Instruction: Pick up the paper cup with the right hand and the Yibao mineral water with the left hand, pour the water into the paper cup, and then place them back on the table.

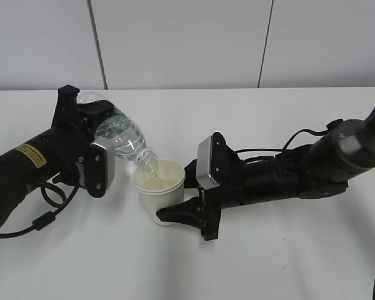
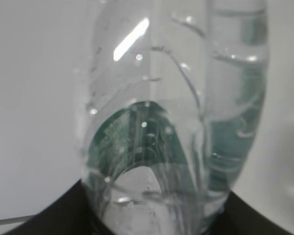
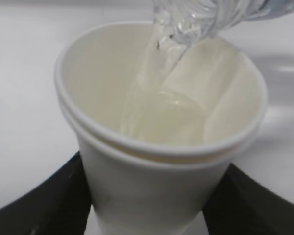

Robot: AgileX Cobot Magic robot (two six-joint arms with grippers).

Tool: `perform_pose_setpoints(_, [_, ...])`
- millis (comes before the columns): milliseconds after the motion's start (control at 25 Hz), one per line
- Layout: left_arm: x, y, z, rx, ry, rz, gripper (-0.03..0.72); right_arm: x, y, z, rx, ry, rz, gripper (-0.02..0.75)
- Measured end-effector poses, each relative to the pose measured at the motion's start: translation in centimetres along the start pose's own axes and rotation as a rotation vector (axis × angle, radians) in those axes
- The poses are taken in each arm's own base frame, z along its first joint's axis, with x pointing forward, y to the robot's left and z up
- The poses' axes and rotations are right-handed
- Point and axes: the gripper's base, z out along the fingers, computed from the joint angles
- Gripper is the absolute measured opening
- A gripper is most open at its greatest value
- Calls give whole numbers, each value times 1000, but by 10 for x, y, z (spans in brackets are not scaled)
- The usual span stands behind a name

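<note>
Right hand (image 1: 175,214) up front, clamped around the paper cup (image 1: 160,190), held just above the table (image 1: 287,262). Left hand (image 1: 97,156) grips the Yibao mineral water (image 1: 122,142), tipped neck-down over the rim, water streaming in. Danger: the level's climbing, and any further tilt or neck drift could spill it.

A lab-like test space: bare white table (image 1: 287,262) before plain white wall panels (image 1: 181,44).
</note>
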Motion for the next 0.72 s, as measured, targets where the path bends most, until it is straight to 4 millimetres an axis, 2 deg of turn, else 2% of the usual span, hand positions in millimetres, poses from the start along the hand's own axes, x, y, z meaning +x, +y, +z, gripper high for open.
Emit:
perform_pose_setpoints(640, [0, 0, 0, -3, 0, -1, 323, 0, 0, 0, 0, 0, 2, 456])
perform_pose_setpoints(720, [-1, 0, 0, -3, -3, -55, 323, 0, 0, 0, 0, 0, 2, 456])
